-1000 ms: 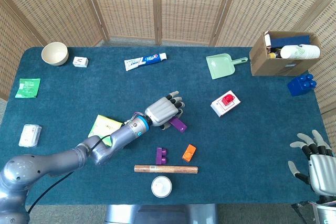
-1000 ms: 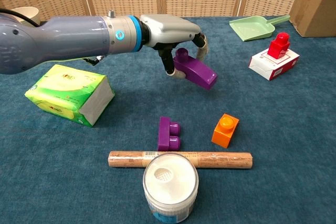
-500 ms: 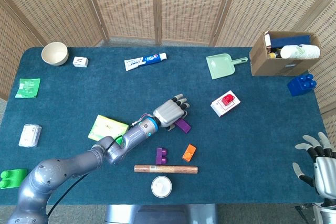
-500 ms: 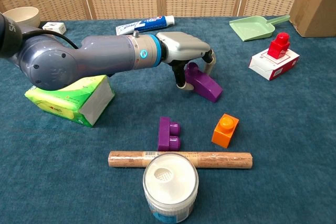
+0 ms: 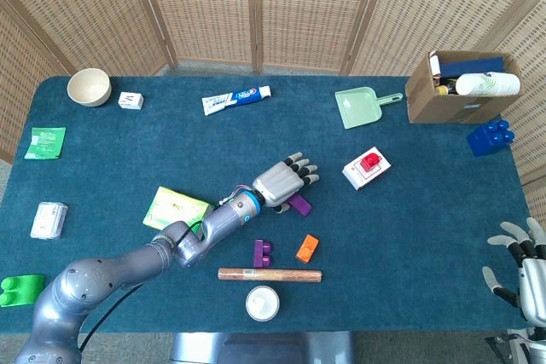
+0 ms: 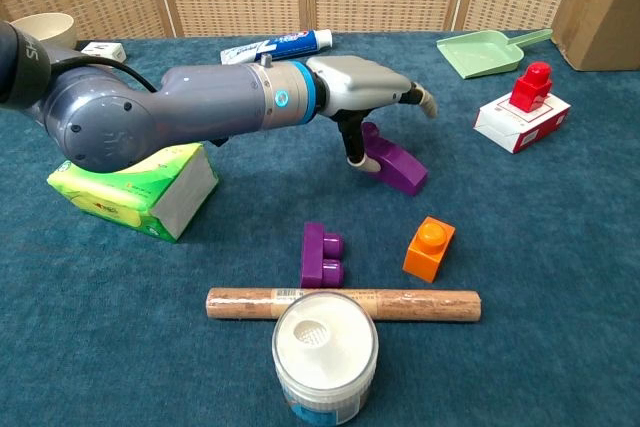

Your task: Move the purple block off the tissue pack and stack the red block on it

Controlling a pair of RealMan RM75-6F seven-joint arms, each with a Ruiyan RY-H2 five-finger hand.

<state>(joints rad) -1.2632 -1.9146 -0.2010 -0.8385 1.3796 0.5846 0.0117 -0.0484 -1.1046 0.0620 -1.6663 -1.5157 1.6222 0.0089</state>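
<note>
The long purple block (image 5: 299,205) (image 6: 397,164) lies on the blue cloth, right of the green tissue pack (image 5: 175,208) (image 6: 130,182). My left hand (image 5: 286,181) (image 6: 370,97) hovers over the block's far end with its fingers stretched out flat. Its thumb hangs down beside the block, and I cannot tell whether they touch. The red block (image 5: 370,161) (image 6: 530,85) stands on a small white-and-red box at the right. My right hand (image 5: 520,262) sits at the lower right corner, fingers apart and empty.
A second purple block (image 6: 322,255), an orange block (image 6: 429,247), a brown roll (image 6: 343,304) and a white-lidded jar (image 6: 325,352) lie near the front edge. At the back are a green dustpan (image 5: 361,108), a cardboard box (image 5: 461,87), a blue block (image 5: 490,137) and toothpaste (image 5: 236,100).
My left hand lowered the purple block from the air onto the cloth, then spread its fingers off it. My right hand drifted down toward the frame's corner.
</note>
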